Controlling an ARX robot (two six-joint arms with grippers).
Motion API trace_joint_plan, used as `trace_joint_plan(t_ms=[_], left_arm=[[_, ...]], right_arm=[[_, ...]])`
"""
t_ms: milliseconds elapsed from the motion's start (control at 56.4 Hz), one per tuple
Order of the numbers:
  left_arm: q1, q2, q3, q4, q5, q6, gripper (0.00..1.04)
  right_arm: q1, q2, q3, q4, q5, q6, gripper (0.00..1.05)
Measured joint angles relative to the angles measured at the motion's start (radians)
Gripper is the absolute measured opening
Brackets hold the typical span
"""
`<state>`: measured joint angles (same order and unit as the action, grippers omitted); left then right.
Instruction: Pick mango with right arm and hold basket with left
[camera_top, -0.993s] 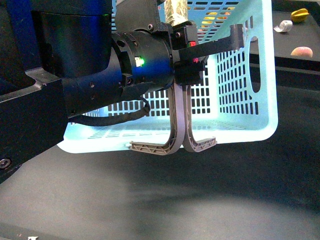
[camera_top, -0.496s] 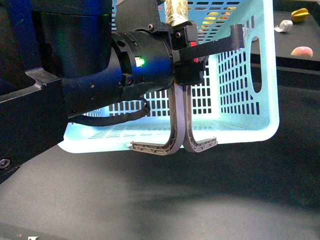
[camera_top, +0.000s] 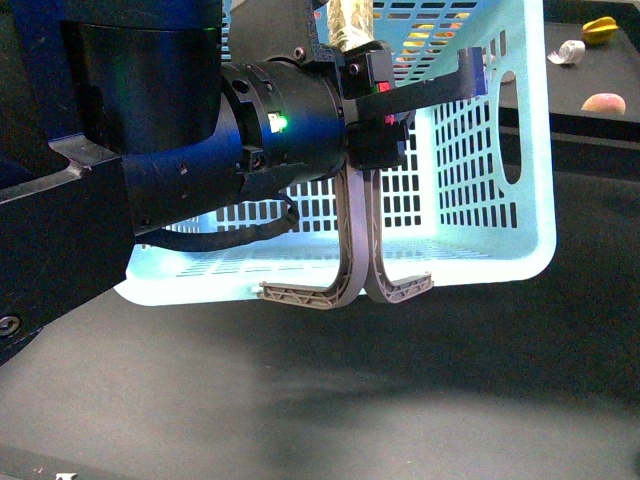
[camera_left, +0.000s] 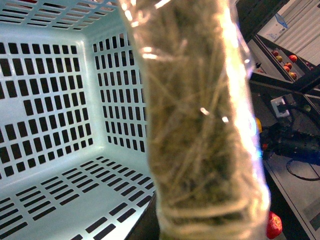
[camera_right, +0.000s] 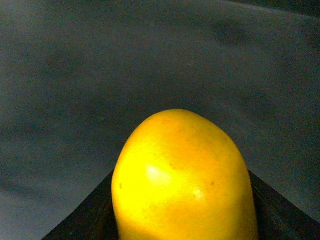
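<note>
The left claw (camera_top: 348, 288) hangs before the turquoise basket (camera_top: 480, 200), grey fingers (camera_top: 347, 230) pressed together, tips flaring apart. The taped handle (camera_left: 200, 125) sits close against that wrist. The mango (camera_right: 182, 180) looms close at the right wrist, grey desk (camera_right: 75, 75) behind; the right claw's grip I cannot tell

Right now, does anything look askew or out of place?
Yes: the basket is not level. Its lower edge slopes down toward the left arm, as if hanging from its taped handle.
</note>
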<state>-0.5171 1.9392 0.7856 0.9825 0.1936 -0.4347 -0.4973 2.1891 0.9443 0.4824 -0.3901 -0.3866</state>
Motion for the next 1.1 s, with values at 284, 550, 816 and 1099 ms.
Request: trace_joint_plan(t_ms=[284, 550, 816, 1099], left_arm=[[0.0, 0.0, 0.0, 0.0, 0.0, 0.0, 0.05], [0.0, 0.0, 0.0, 0.0, 0.0, 0.0, 0.05], [0.0, 0.0, 0.0, 0.0, 0.0, 0.0, 0.05], [0.0, 0.0, 0.0, 0.0, 0.0, -0.003, 0.05]], right_arm=[[0.136, -0.257, -0.179, 0.039, -0.057, 0.184, 0.57], [0.31, -0.465, -0.275, 0.05, -0.04, 0.333, 0.57], [0.509, -0.527, -0.289, 0.082, 0.065, 0.45, 0.57], [0.681, -0.477, -0.222, 0.141, 0.218, 0.543, 0.57]])
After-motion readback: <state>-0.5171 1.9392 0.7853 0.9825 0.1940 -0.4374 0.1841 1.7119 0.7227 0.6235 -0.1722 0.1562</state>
